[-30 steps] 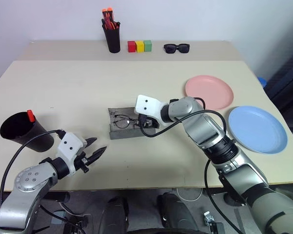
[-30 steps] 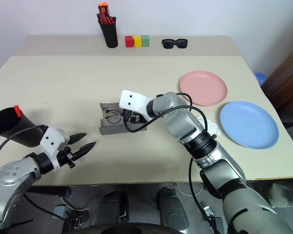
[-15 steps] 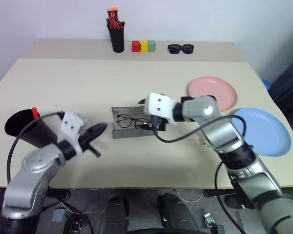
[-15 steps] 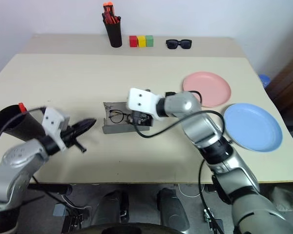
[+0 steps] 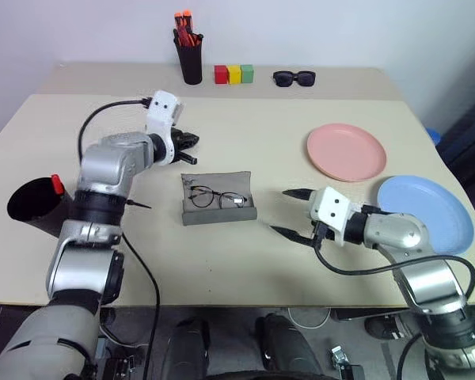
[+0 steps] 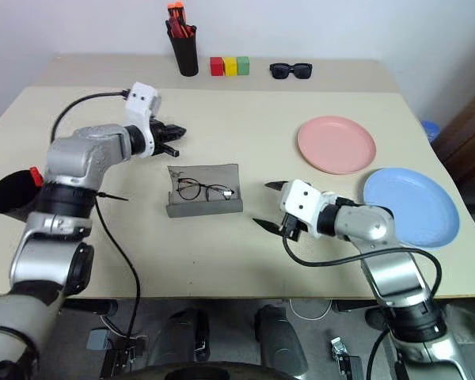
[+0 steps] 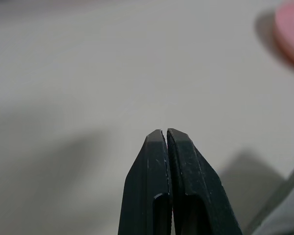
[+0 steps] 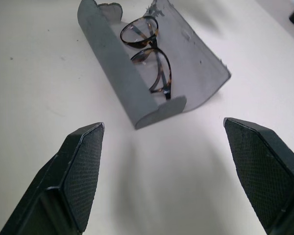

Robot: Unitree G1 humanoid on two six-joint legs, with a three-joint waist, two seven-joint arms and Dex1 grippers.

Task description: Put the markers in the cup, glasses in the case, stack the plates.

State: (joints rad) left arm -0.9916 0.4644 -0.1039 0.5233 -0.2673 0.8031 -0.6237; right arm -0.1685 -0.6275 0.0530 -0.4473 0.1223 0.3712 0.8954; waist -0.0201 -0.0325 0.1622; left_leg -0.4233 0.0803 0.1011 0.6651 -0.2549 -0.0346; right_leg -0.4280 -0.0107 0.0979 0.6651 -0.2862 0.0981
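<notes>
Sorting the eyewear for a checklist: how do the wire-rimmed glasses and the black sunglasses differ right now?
The glasses are thin-rimmed with clear lenses; the sunglasses are thick, black and dark-lensed. The glasses lie inside the open grey case at mid-table; the sunglasses sit bare on the table's far edge, beside the coloured blocks. Neither is held by a tool.

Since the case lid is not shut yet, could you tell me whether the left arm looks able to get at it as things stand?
Probably yes. The left pincer, shut and empty, hovers just behind the open grey case, whose raised lid faces it with bare table between. The glasses lie inside, and the right pincer stands apart to the side.
</notes>
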